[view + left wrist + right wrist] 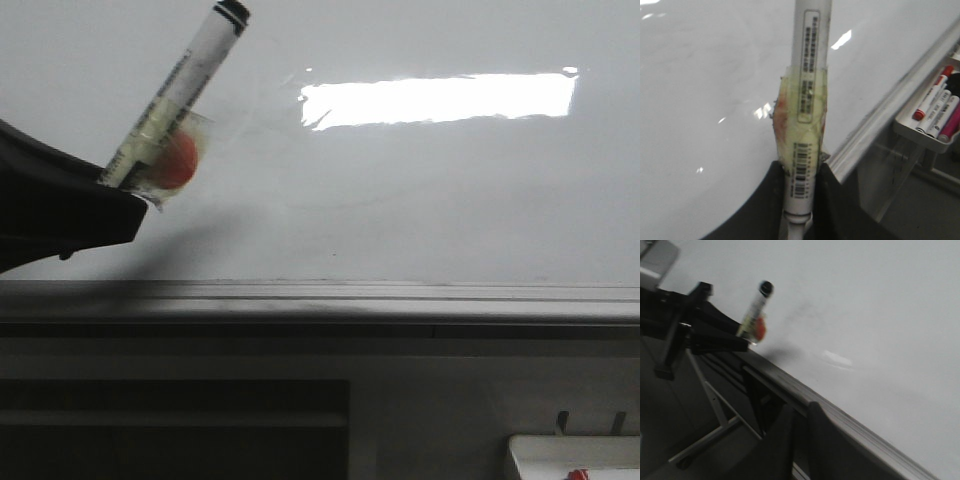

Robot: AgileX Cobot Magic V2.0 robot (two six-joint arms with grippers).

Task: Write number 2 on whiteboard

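Note:
The whiteboard (450, 200) fills the front view, glossy, with a bright rectangular reflection; it also shows in the left wrist view (700, 100) and the right wrist view (880, 315). No number 2 shows on it, only faint smudges. My left gripper (800, 172) is shut on a white marker (810, 75) wrapped in yellowish tape with an orange lump (175, 160). The marker (190, 80) leans up and to the right, black end (232, 12) at the board's upper left. I cannot tell if it touches. My right gripper (801, 410) is shut and empty, low by the rail.
A grey metal rail (400, 295) runs along the board's bottom edge. A small white tray (925, 135) with red, black and pink markers hangs below the rail on the right, its corner in the front view (575, 455). A metal stand frame (715, 405) is below.

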